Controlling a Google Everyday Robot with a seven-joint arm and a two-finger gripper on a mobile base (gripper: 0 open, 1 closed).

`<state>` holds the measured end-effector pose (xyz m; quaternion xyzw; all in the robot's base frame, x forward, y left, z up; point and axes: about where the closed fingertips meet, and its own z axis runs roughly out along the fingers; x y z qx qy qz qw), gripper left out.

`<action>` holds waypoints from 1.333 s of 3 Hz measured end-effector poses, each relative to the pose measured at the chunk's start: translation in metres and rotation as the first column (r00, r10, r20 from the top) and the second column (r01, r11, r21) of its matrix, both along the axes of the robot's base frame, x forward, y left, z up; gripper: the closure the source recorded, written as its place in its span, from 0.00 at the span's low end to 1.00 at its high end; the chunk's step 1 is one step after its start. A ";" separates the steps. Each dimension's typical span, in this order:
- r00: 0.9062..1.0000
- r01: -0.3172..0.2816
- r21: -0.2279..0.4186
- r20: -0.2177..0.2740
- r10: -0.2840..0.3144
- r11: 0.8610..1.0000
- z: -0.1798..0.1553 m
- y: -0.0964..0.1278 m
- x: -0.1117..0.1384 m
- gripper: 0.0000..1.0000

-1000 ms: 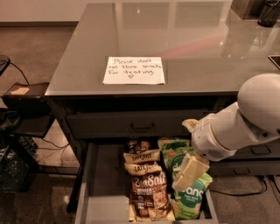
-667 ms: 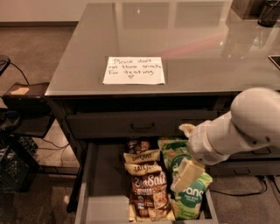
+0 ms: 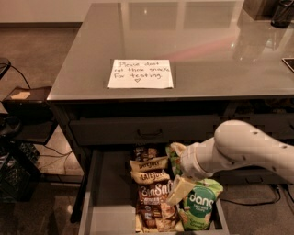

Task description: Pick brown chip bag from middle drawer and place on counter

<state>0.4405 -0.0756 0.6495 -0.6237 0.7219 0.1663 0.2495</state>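
Observation:
The brown chip bag [image 3: 154, 202] lies in the open middle drawer [image 3: 108, 188], its white "Sea Salt" lettering facing up. My gripper [image 3: 180, 189] hangs from the white arm [image 3: 239, 147] low over the drawer, at the right edge of the brown bag and against a green "dang" bag [image 3: 200, 207]. Another tan-topped "Late July" bag lies just behind the brown bag. The glossy grey counter [image 3: 206, 50] above carries a white handwritten note [image 3: 140, 73].
A dark upper drawer front with a black handle [image 3: 149, 133] is shut above the open drawer. A black crate [image 3: 16, 181] and cables sit on the floor at left. A dark object [image 3: 282, 13] stands at the counter's back right.
The arm has swung left and lower over the drawer, bringing the gripper closer to the brown chip bag. The bags have not moved.

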 end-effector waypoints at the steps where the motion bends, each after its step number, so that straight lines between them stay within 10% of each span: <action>1: 0.999 -0.049 0.014 -0.014 0.049 0.999 -0.044 0.015 0.004 0.00; 4: 0.989 -0.134 -0.039 -0.071 0.131 0.990 -0.138 0.023 0.016 0.00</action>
